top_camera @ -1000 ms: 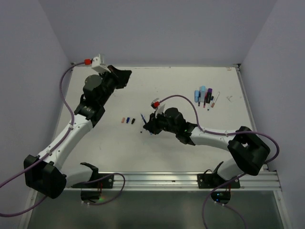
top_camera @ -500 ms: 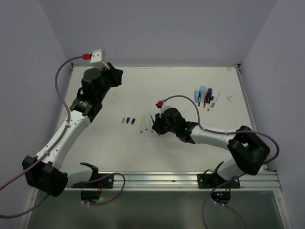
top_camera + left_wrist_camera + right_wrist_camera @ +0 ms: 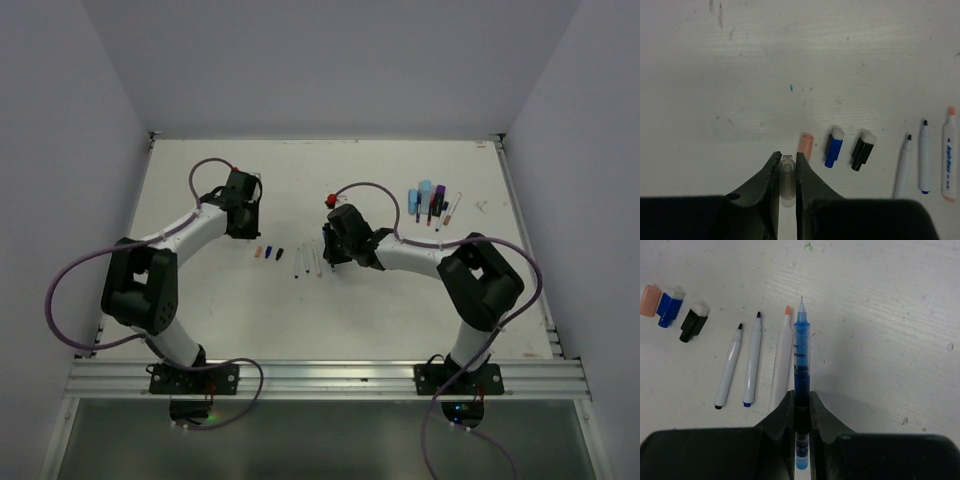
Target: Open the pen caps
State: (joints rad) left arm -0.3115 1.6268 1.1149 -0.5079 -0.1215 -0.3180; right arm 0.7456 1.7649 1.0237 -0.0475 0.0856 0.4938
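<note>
My left gripper [image 3: 786,161] is shut on a clear pen cap [image 3: 786,175], low over the table just left of a row of loose caps: orange [image 3: 805,146], blue [image 3: 833,146] and black [image 3: 863,150]. My right gripper [image 3: 801,397] is shut on an uncapped blue pen [image 3: 801,355] whose fine tip points away. It lies just right of three uncapped white pens [image 3: 752,359]. In the top view the left gripper [image 3: 243,222] is left of the caps [image 3: 269,252], and the right gripper [image 3: 328,245] is right of the white pens [image 3: 309,262].
A group of capped pens and markers [image 3: 430,200] lies at the back right of the white table. A small pale object [image 3: 481,207] lies near the right edge. Both arms reach toward the table's middle.
My left arm has swung from the far back left down to the row of caps. My right gripper has moved back and right with the blue pen, beside the white pens.
</note>
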